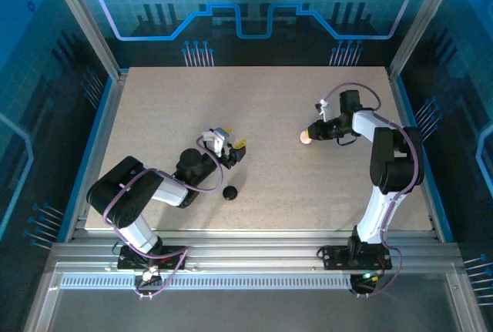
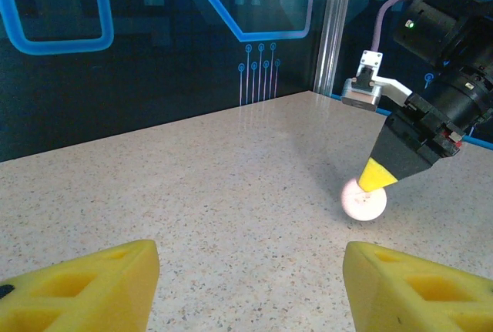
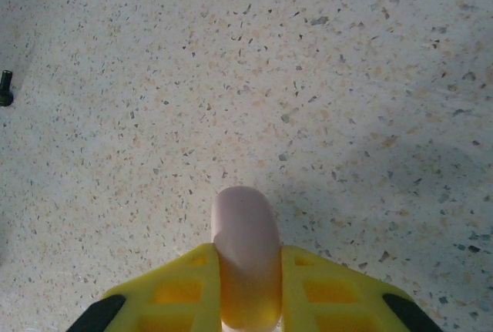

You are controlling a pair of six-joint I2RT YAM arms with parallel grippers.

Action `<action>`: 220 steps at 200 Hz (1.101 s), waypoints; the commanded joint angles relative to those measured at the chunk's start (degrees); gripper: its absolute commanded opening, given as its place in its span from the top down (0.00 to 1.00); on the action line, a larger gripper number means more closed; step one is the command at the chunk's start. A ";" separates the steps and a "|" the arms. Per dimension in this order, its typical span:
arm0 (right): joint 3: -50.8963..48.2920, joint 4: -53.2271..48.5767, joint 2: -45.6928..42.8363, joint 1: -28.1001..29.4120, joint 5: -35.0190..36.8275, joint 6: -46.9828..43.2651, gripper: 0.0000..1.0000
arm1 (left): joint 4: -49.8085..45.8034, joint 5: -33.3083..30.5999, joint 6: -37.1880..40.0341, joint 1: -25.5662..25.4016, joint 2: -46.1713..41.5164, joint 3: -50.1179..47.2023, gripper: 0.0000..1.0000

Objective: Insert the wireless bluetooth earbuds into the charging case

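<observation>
"Wireless bluetooth earbuds (image 3: pixel 5 88): where are they?"

"One tiny black stubby piece, likely an earbud, lies on the speckled table (image 1: pixel 269 101). It sits at the far left edge of the right wrist view, well apart from the case."

"And the charging case?"

"The charging case (image 3: pixel 245 216) is a small, round, pale pink puck. The right gripper (image 3: pixel 246 259) pinches it on edge between its yellow fingers, low over the right side of the table. Whether it touches the surface cannot be told."

"What about the left arm?"

"The left gripper (image 2: pixel 250 266) hovers near the middle of the table. Its yellow fingers are spread with nothing between them, and it faces the right gripper."

"Which step is this?"

"An early one, by my reading. The case is in hand, but no earbud is in it or picked up. The case looks closed, so the next move probably calls for laying it flat and opening the lid. After that comes a fine pinch on a very small earbud."

"What does each view add?"

"The overhead view shows both arms and a black round object (image 1: pixel 229 192) near the left gripper, on the side toward the arm bases. It may be a second case. The left wrist view shows the pink case face-on, as a disc under the right gripper. The right wrist view shows its thin edge and the black earbud."
</observation>
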 commanded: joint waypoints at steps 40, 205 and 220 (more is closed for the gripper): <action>-1.81 -0.41 0.04 -2.17 -0.83 1.51 0.70 | 1.50 -1.27 1.08 0.63 -2.54 -2.45 0.41; -9.21 2.86 -19.32 0.38 5.55 4.62 0.64 | -49.67 -9.33 -16.16 -0.01 -27.01 1.41 0.41; -10.54 3.80 -24.31 3.96 8.01 4.98 0.64 | -63.50 -9.40 -20.17 -0.59 -30.27 5.16 0.41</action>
